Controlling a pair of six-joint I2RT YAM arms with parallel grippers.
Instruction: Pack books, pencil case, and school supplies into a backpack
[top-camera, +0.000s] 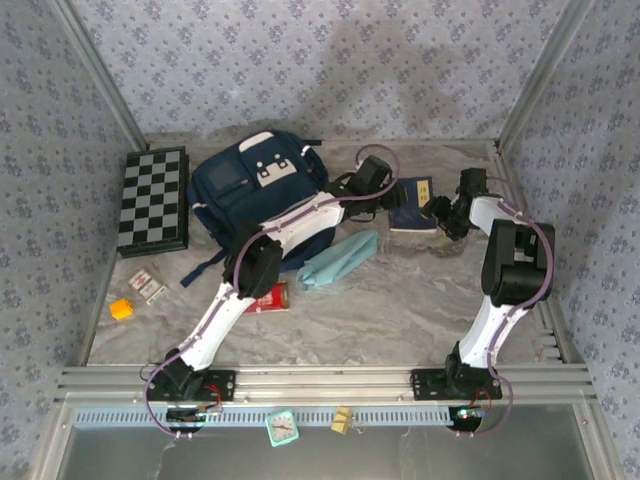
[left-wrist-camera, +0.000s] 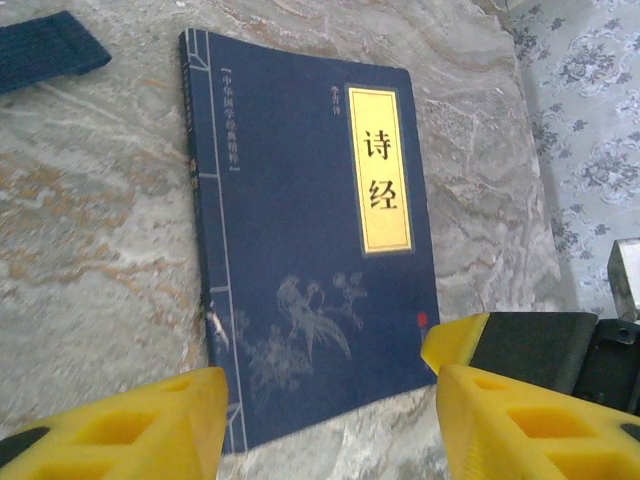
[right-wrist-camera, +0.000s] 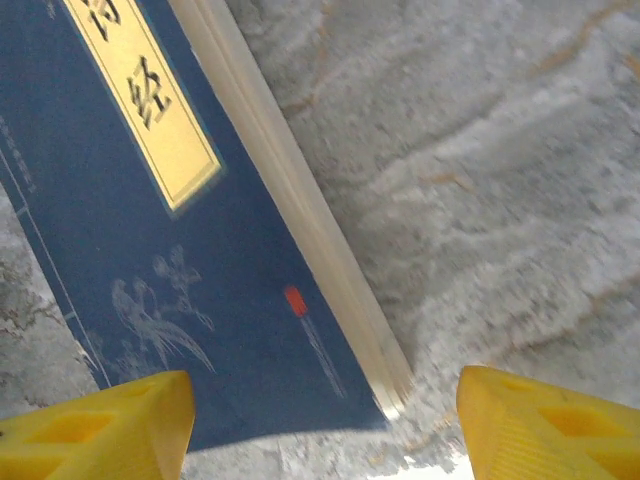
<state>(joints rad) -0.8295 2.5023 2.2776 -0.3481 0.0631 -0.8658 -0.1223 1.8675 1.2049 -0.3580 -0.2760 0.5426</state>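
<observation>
Book (right-wrist-camera: 230, 300), page edge (right wrist)

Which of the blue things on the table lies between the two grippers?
The thin navy-blue book with a yellow label; the navy fabric backpack and the teal fabric pouch lie farther left.

Navy yellow-labelled book (left-wrist-camera: 300, 260) flat, right of navy backpack (top-camera: 245, 185); teal pencil case (top-camera: 340, 260), red box (top-camera: 272, 297) nearer.

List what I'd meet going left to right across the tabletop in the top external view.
chequered board → backpack → pencil case → navy book
</observation>
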